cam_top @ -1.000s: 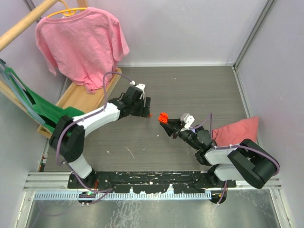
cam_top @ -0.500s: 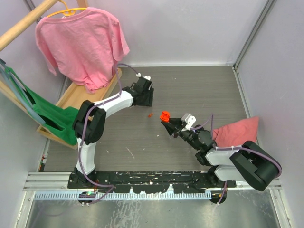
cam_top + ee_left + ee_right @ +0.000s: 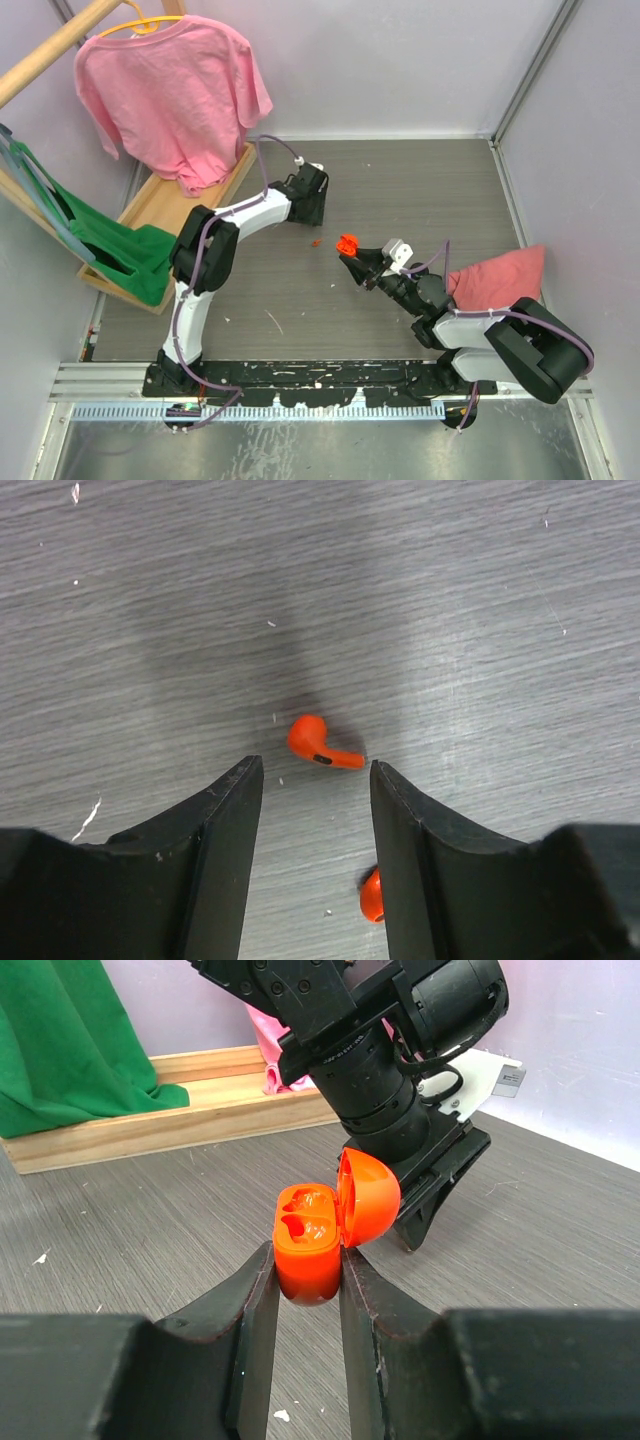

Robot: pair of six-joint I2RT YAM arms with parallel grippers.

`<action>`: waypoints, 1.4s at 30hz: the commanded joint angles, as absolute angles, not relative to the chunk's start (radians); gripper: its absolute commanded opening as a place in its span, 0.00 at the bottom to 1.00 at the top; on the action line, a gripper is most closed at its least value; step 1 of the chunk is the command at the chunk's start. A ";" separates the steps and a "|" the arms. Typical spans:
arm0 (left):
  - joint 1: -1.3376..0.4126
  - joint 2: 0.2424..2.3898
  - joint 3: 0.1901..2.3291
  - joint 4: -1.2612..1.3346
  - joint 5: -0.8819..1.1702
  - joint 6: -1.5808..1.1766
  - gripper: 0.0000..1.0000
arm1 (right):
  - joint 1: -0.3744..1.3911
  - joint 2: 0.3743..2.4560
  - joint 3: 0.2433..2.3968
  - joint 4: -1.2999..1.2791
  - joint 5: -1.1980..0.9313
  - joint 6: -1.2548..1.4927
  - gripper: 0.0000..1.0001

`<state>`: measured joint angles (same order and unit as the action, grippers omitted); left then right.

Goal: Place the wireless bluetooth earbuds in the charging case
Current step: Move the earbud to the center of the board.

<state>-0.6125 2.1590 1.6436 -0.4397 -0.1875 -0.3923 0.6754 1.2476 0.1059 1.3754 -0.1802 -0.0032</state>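
Orange plastic marks everything that matters: the charging case [image 3: 305, 1235] sits clamped between the fingers of the right hand [image 3: 305, 1260], held up above the middle of the table [image 3: 420, 190], somewhat nearer its right edge, with the lid swung back and both moulded wells plainly empty. So, as far as I can judge, no part of the insertion is done. One earbud [image 3: 320, 748] lies loose on the grey table near its middle, slightly toward the far edge. The left hand [image 3: 315, 765] hangs over it with its fingers spread and nothing between them, the earbud just ahead of the gap. A second orange piece [image 3: 371, 895], probably the other earbud, peeks out beside one finger, mostly hidden. Both earbuds have yet to be picked up and seated, and the lid then closed. Compared with a second ago, the left arm has swung its hand toward the far edge and folded its elbow in, while the right hand, its case and the earbud on the table have kept their places.
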 commanded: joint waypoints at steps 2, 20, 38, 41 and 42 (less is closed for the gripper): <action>-0.607 2.183 1.701 -0.428 -0.216 -0.376 0.47 | 0.673 1.246 0.119 1.433 -0.177 -0.019 0.01; -0.586 2.125 1.615 -0.449 -0.189 -0.285 0.17 | 0.673 1.243 0.126 1.418 -0.193 -0.011 0.01; -0.579 1.945 1.411 -0.533 -0.061 -0.309 0.00 | 0.673 1.240 0.130 1.404 -0.199 -0.012 0.01; -0.593 1.896 1.362 -0.576 -0.058 -0.313 0.00 | 0.673 1.241 0.133 1.403 -0.202 -0.009 0.01; -0.598 1.878 1.345 -0.589 -0.058 -0.313 0.01 | 0.673 1.241 0.132 1.402 -0.202 -0.009 0.01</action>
<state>-0.5838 1.9800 1.3876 -0.5129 -0.0837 -0.3031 0.6754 1.2507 0.1062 1.3552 -0.1955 -0.0025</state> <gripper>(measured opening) 0.012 0.332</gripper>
